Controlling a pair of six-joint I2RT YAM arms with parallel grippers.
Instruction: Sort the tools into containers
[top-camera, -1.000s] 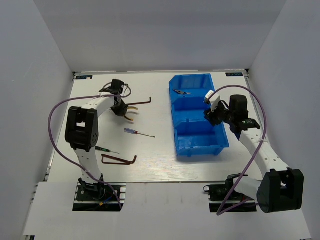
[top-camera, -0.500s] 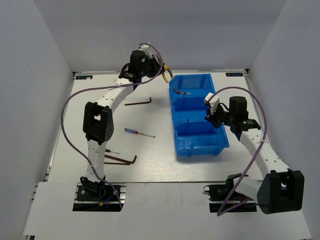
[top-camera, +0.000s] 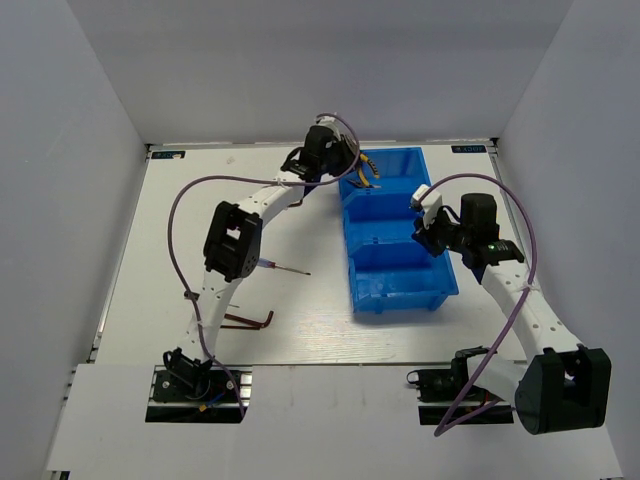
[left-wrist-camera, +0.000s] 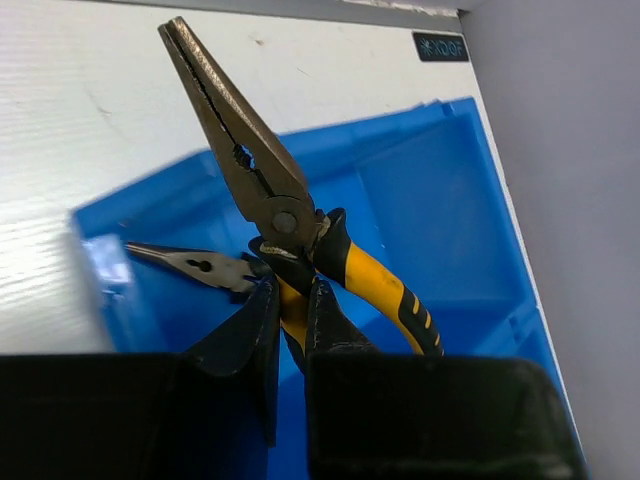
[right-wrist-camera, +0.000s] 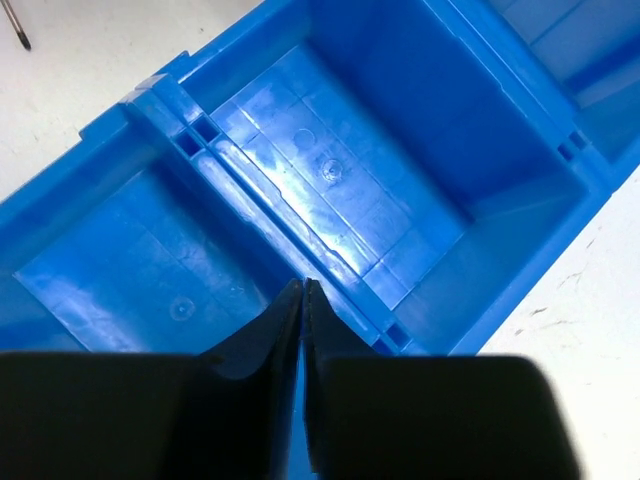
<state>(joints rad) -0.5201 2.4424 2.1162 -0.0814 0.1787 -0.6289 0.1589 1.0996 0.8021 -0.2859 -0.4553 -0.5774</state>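
L hand is pinching one yellow-black handle of the needle-nose pliers. The other handle hangs free to the right and the nose sticks up toward the upper left of the wrist view. In the overhead view this hand sits at upper centre, over the far compartment of the blue bin. A 2nd pair of pliers already lies on that compartment's floor, left of the fingers, so that's the right slot, I'd say. The step in hand looks like the drop. To do it well, note the nose seems to reach out past the bin's rim over the white counter, tho the angle makes that hard to judge. Shift or tip the tool so nose and handles both sit inside the walls before spreading the fingers. With only one handle gripped, the tool may swing on release, so go lower first and let go close to the floor, w/o landing hard on the pair below. R hand has its fingers pressed together on nothing and hangs above a divider between 2 compartments w/ bare floors. It's mid-right in the overhead view, apart from the L hand, so best left there. A screwdriver and a hex key wait on the counter at centre-left.
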